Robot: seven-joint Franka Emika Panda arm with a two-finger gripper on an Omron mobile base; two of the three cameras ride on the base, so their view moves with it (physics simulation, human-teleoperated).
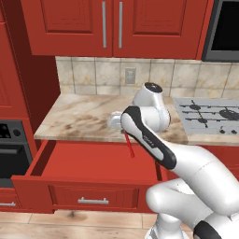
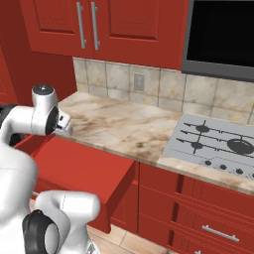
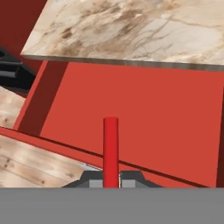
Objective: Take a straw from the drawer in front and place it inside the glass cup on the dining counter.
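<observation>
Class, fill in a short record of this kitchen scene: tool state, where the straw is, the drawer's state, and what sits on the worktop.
tool: shut on the straw
straw: bright red, held at one end, hanging above the drawer
drawer: pulled open, inside looks bare
worktop: marbled stone, gas hob set in it to the right
step left: carry the straw to the cup

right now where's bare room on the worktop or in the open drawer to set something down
The marbled worktop is bare from the left red cabinet side to the gas hob, back to the tiled wall. The open drawer floor looks bare too. It is crowded above the drawer's right half, where the gripper holds the straw under the arm's bulk.
</observation>
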